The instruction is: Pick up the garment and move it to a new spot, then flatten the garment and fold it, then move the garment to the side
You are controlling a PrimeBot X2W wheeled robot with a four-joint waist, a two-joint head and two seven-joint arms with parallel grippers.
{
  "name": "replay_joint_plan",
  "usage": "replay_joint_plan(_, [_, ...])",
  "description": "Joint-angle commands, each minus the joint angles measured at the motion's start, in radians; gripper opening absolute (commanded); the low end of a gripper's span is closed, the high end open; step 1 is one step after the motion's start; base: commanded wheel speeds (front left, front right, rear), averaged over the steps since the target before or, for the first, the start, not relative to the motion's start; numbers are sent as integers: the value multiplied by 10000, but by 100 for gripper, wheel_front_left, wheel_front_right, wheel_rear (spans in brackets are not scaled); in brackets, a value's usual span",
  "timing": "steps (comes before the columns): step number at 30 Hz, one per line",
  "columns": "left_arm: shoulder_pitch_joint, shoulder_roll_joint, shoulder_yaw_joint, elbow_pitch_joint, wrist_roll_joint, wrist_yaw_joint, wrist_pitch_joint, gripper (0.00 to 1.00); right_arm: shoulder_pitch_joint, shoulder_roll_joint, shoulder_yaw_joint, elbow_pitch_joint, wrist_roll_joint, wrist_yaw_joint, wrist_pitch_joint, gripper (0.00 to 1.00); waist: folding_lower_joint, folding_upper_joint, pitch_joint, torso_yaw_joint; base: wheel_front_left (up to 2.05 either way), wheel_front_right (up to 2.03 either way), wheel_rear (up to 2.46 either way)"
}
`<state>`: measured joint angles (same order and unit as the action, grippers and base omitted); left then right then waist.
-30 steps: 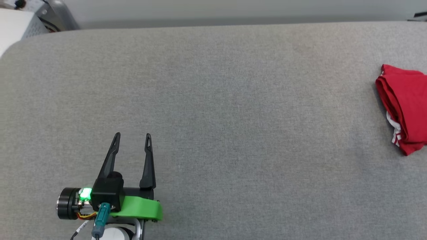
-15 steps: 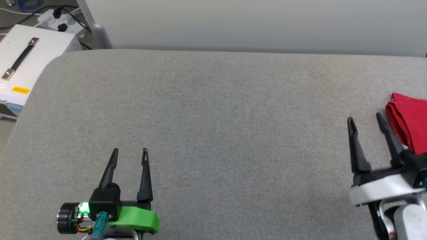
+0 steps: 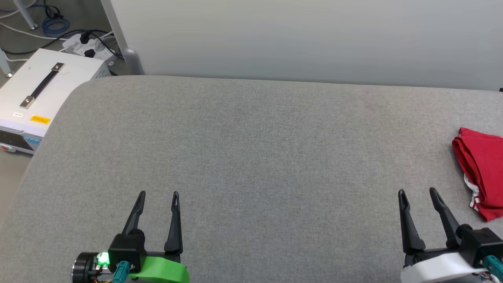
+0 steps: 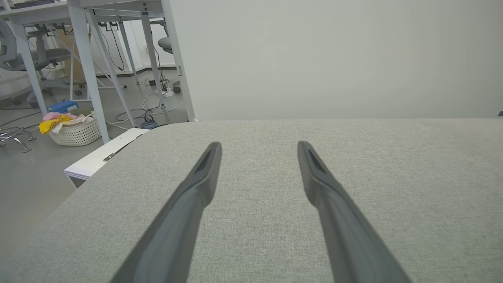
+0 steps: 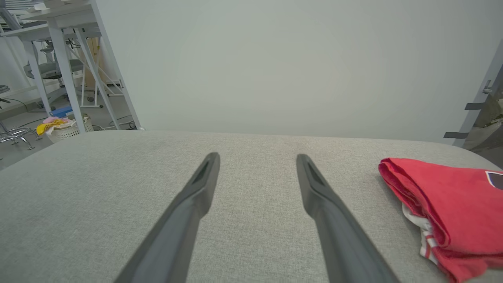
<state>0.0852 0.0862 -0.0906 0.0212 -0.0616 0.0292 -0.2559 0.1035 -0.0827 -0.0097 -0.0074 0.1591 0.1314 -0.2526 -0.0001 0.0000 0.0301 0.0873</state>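
The garment (image 3: 482,173) lies folded in a red bundle at the right edge of the grey padded table (image 3: 251,149), a bit of white striped trim showing at its near side; it is partly cut off by the head view's border. In the right wrist view the garment (image 5: 444,208) sits to the right of my fingers. My right gripper (image 3: 417,193) stands open at the lower right, a short way left of the garment and apart from it. My left gripper (image 3: 158,195) stands open at the lower left over bare table. Both hold nothing. Its fingers (image 4: 204,177) are spread wide.
A white box (image 3: 39,98) with a black handle stands on the floor off the table's far left corner, with cables behind it. A pale wall panel (image 3: 298,39) runs along the table's far edge. A laundry basket (image 4: 76,129) sits on the floor farther left.
The head camera has tilted up, so the whole picture shifted down. My right gripper came into view beside the garment, then drew back toward the near edge. The garment lies as before.
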Motion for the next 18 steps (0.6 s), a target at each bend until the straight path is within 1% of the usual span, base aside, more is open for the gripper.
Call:
replay_joint_plan(1, [172,-49,30,19,0,-65,-59,100,187,51,-28,-70,17,-7,-89,100,1,0,-49,-12,0,0,0])
replay_joint_plan(14, [362,-97,96,134,66,-221,-59,100,507,250,-102,-218,-3,-7,-90,100,1,0,-170,-98,0,0,0])
replay_joint_plan(15, [216,-37,58,113,6,-177,8,0,391,217,-88,-159,-3,0,10,0,1,0,-170,-99,0,0,0])
replay_joint_plan(18, [214,-35,40,111,6,-175,16,0,391,211,-88,-157,-2,0,20,0,1,0,-171,-101,0,0,0])
